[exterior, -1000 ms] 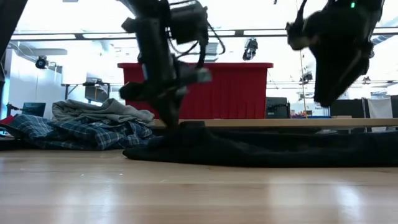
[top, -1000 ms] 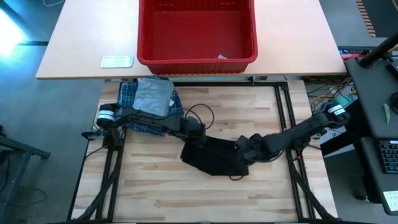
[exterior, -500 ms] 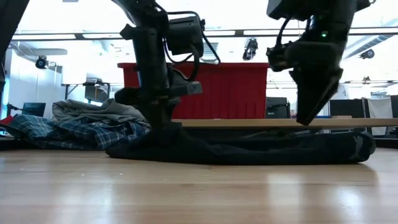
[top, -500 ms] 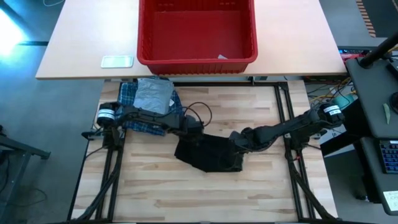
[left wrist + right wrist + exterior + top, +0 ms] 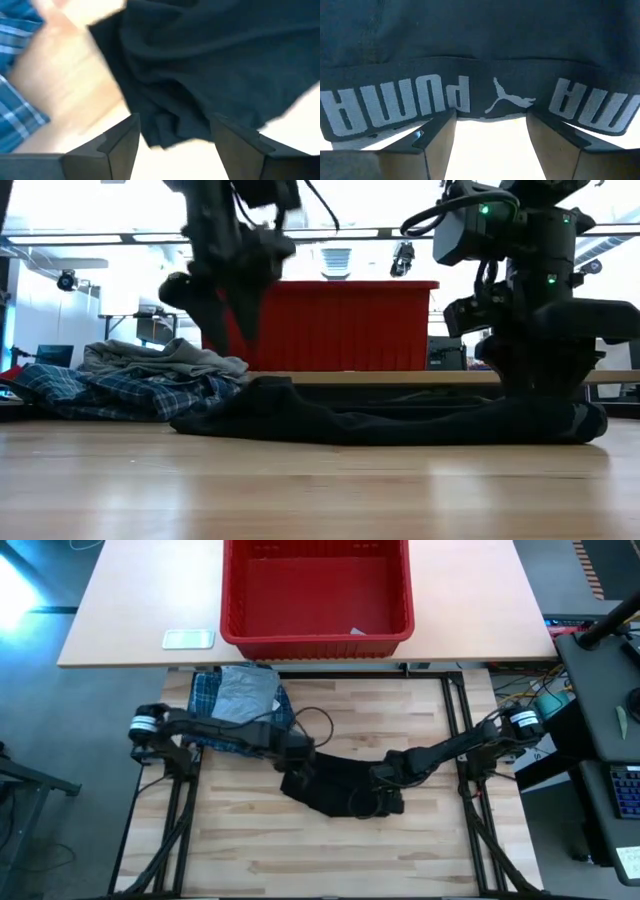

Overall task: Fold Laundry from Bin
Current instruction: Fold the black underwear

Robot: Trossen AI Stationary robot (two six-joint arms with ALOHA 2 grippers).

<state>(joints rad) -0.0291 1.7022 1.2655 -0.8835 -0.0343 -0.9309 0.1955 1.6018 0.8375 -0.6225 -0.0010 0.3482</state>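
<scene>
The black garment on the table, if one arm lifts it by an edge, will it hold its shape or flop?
The black garment will probably flop: it lies creased and flat on the wooden table. It looks light, thin cloth. Its printed waistband seems thicker, so it may droop less there.

bin: solid red
shirt, just beside the bin: blue-and-white plaid
T-shirt, on the shirt: light grey
black garment: black, waistband with pale grey lettering
worktop: pale wood planks
</scene>
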